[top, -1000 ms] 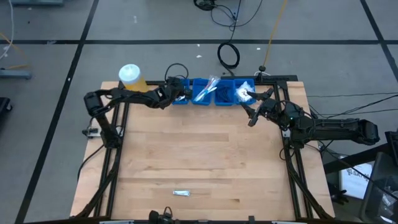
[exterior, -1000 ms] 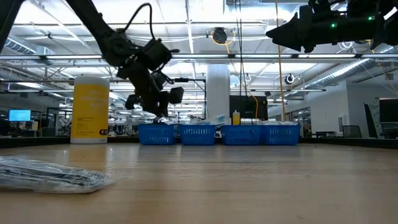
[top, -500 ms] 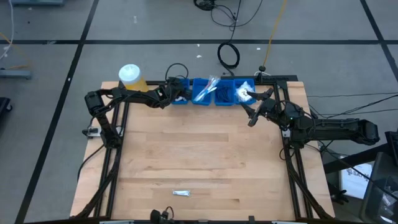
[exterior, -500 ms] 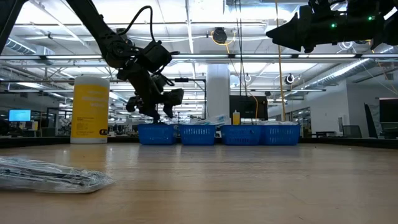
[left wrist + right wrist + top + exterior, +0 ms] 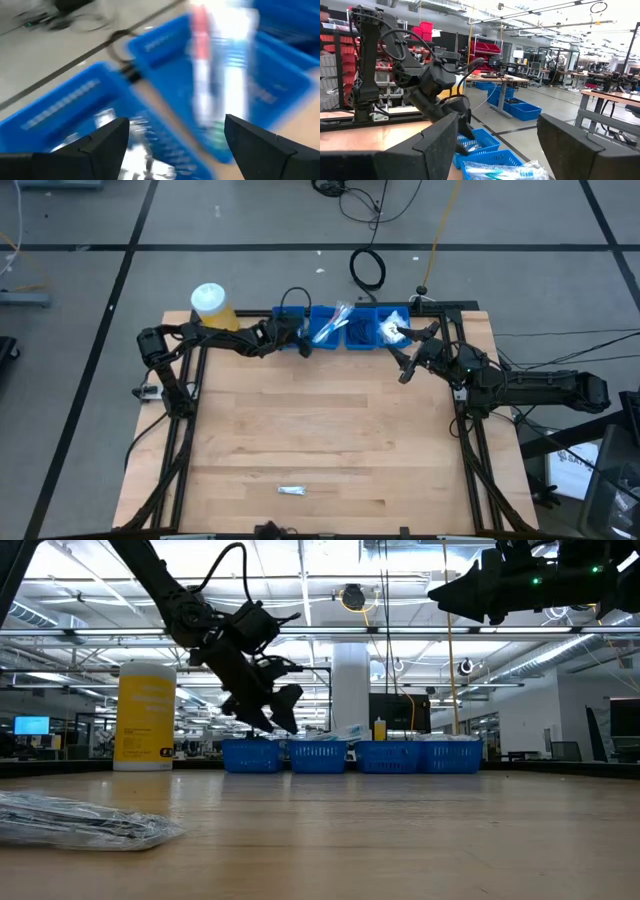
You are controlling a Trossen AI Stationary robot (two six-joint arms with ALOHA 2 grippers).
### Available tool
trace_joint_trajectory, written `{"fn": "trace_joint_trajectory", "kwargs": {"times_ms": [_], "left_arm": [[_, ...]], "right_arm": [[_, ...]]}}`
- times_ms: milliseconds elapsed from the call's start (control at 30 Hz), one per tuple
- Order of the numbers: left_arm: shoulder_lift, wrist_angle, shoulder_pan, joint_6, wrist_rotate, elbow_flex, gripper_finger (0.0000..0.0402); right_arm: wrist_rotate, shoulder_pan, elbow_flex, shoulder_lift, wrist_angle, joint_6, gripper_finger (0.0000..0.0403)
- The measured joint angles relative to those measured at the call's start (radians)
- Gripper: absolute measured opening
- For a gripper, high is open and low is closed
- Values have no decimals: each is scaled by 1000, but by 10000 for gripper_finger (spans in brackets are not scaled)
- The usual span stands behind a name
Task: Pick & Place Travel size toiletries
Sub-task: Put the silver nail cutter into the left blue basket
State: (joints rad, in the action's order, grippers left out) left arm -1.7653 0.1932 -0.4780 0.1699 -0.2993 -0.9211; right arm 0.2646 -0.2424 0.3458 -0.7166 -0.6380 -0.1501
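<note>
My left gripper hangs open over the left end of the blue compartment tray, and nothing sits between its fingers in the left wrist view. Silver-white packets lie in the leftmost compartment below it. Wrapped toothbrushes stick out of the compartment beside that one. One wrapped toiletry packet lies flat near the table's front edge and fills the low view's left foreground. My right gripper waits open, raised, by the tray's right end.
A yellow jar with a white cap stands at the far left corner, left of the tray. White packets fill the tray's right compartment. Bare wood lies between the tray and the near packet. Black frame rails run along both table sides.
My left gripper has opened over the tray's leftmost compartment and has rolled about its own axis; in the low view its fingers now spread apart and point down toward the tray.
</note>
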Motion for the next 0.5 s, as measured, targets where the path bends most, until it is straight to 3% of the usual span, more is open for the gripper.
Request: {"fn": "trace_joint_trajectory", "kwargs": {"times_ms": [333, 500], "left_arm": [[1, 108, 161, -173, 381, 0, 294], [1, 22, 299, -176, 505, -1, 288]], "right_arm": [[0, 0, 0, 0, 0, -3, 256], [0, 0, 0, 0, 0, -3, 256]]}}
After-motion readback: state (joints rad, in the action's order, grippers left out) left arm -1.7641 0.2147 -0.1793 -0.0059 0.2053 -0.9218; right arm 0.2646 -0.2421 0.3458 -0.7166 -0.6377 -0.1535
